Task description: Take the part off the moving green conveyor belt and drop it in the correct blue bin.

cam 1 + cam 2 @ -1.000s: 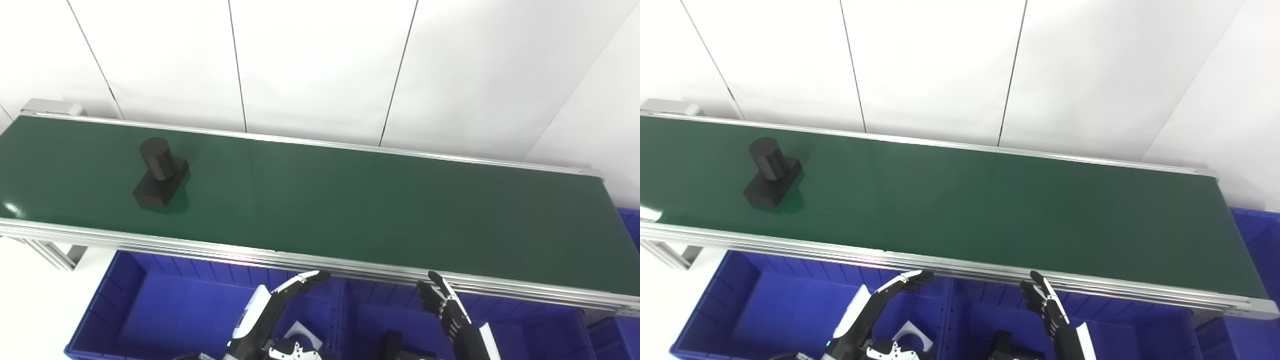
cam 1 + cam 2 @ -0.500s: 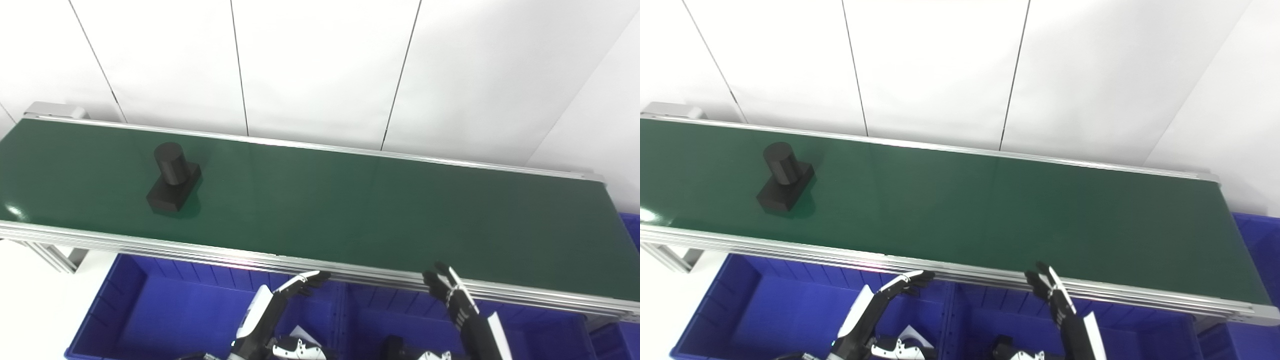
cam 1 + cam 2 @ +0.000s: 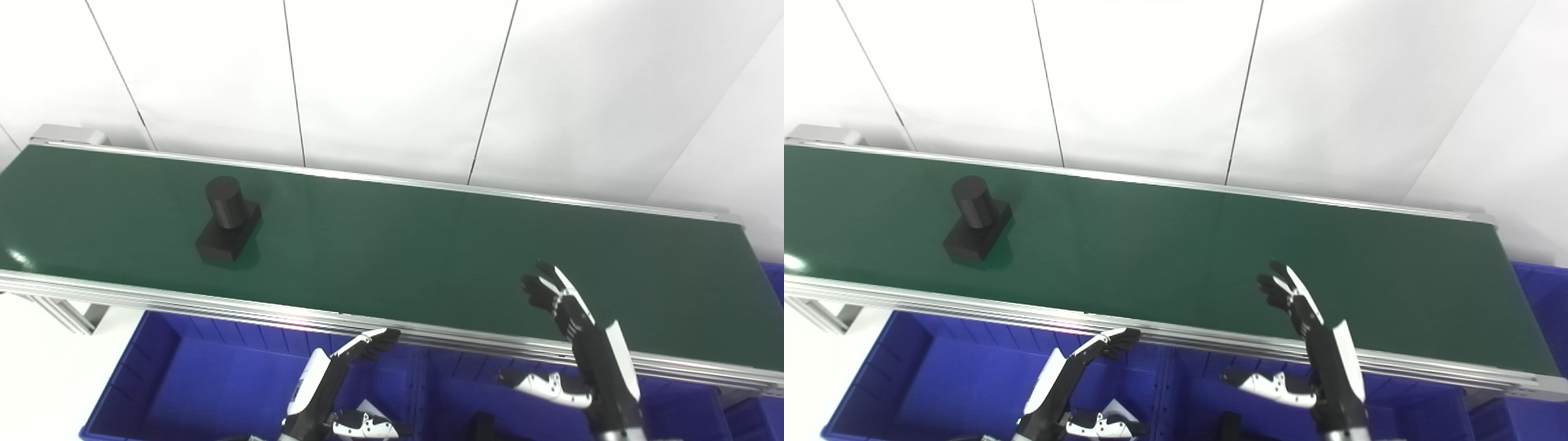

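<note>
Black part (image 3: 226, 220): upright cylinder on a rectangular base, standing on the green conveyor belt (image 3: 398, 245) toward its left end. Right hand (image 3: 560, 300) raised over the belt, fingers spread, empty. Left hand (image 3: 361, 352) low over a blue bin (image 3: 184, 380), fingers extended, empty.
</note>
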Motion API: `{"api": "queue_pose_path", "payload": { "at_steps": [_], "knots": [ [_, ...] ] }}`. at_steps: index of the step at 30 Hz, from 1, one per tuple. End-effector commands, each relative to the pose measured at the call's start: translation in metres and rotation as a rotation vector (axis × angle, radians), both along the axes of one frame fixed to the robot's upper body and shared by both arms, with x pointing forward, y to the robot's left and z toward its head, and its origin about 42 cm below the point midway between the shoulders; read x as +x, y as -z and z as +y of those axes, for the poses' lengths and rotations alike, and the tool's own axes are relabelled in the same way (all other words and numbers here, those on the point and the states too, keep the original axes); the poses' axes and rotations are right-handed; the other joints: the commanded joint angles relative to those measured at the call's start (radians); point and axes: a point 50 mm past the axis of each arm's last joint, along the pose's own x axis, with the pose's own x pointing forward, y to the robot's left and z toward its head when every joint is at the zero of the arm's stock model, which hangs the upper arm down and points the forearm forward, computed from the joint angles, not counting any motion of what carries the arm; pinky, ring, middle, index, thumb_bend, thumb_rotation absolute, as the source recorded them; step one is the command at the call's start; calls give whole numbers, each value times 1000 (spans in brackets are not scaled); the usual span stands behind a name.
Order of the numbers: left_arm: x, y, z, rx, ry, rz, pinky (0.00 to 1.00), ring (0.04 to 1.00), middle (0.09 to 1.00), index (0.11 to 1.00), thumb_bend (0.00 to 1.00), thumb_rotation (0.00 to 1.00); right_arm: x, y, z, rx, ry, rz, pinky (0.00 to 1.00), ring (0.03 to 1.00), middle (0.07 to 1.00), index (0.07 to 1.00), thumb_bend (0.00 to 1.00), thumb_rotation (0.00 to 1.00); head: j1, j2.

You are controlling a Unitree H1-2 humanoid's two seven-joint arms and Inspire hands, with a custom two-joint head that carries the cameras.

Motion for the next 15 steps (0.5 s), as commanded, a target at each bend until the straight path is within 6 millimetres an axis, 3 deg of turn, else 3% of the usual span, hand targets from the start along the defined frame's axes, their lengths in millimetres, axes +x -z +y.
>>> {"api": "queue_pose_path", "payload": {
  "at_steps": [1, 9, 15],
  "knots": [
    [7, -9, 0, -28, 11, -62, 661, 729, 774, 788, 935, 251, 11, -18, 2, -11, -18, -47, 805, 826, 838, 919, 874, 402, 1, -1],
    [2, -10, 2, -47, 25, -29, 675, 740, 786, 799, 955, 271, 43, -44, 21, -52, -61, -52, 770, 819, 840, 916, 870, 387, 9, -8],
    [-1, -11, 2, -68, 0, -18, 625, 713, 770, 793, 974, 288, 64, -61, 42, -98, -91, -49, 778, 828, 841, 913, 856, 365, 13, -12]
  ]
}}
